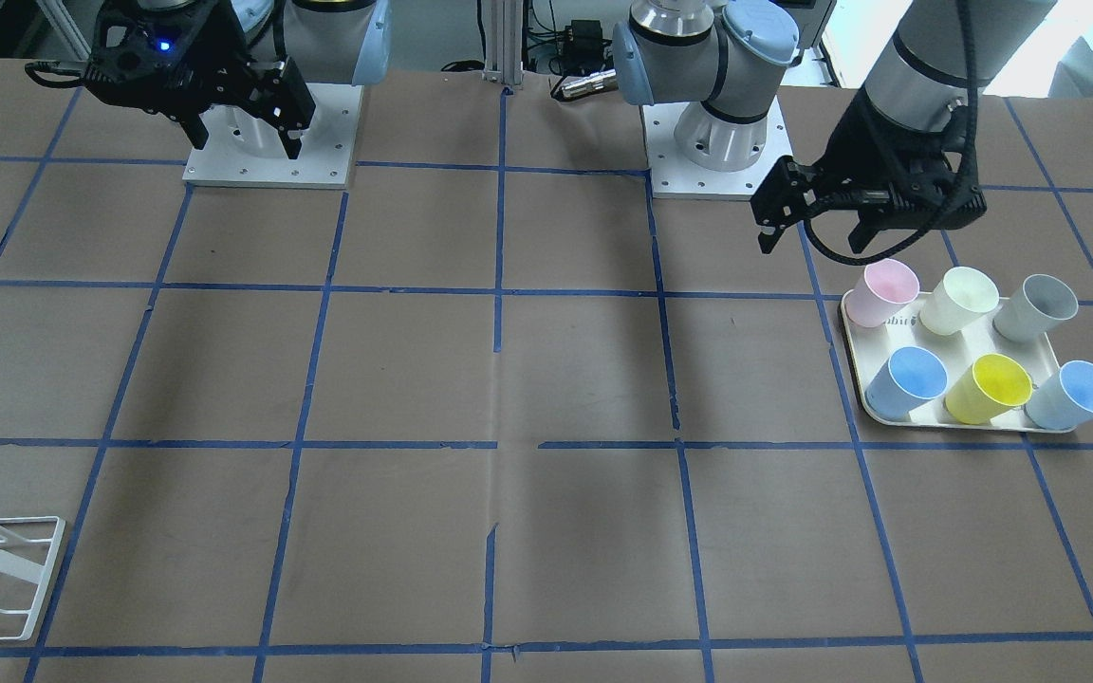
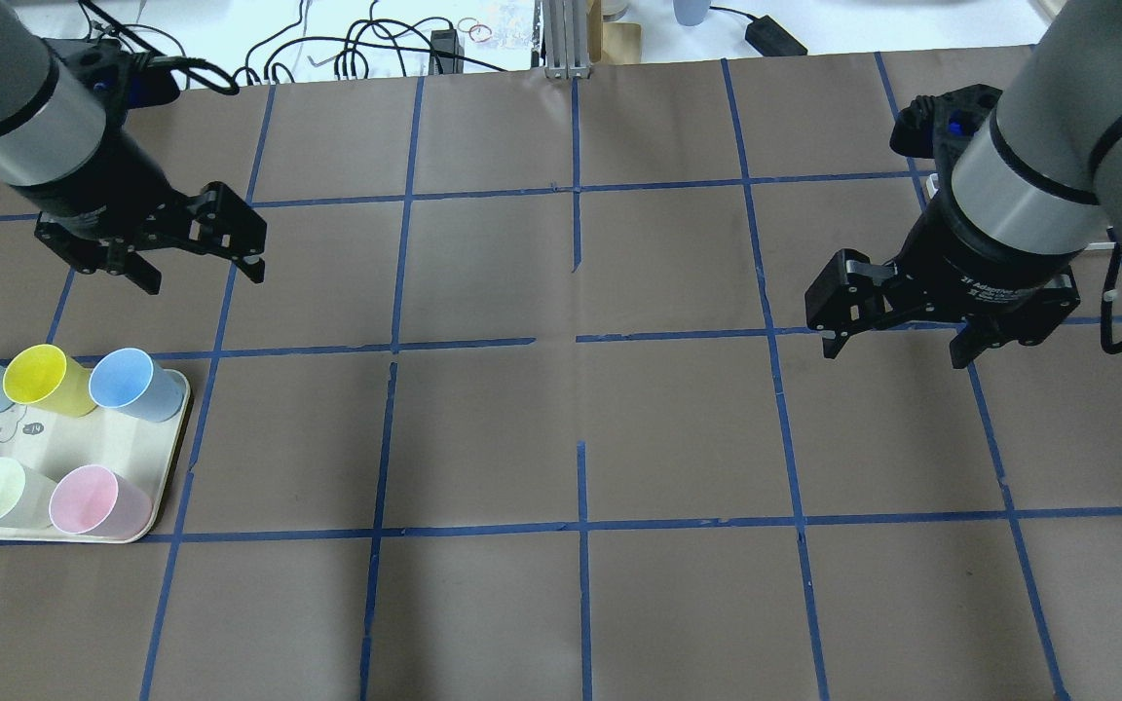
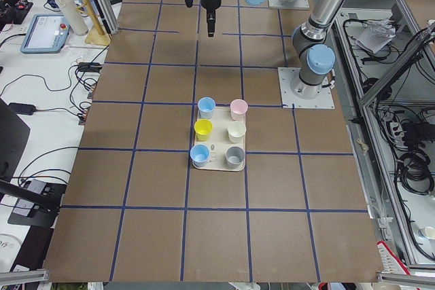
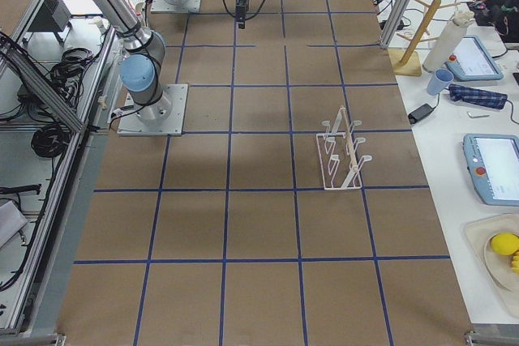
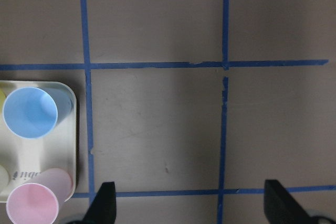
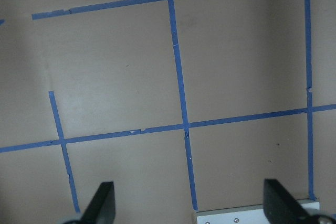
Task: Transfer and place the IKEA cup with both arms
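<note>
Cup: IKEA cup (image 1: 959,299) is standing upright, mouth up, in the tray's (image 2: 103,443) robot-side row, between pink cup (image 1: 883,289) and grey cup (image 1: 1038,305).
Left jaws: left gripper (image 1: 812,237) is hovering spread and empty beside the tray's pink-cup corner; nearer arm.
Right jaws: right gripper (image 2: 897,350) is hanging spread, well apart from the tray.
Material: smooth, tapered plastic, probably tending to slip.

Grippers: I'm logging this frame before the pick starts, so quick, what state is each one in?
Left gripper: open, holding nothing.
Right gripper: open, holding nothing.
</note>
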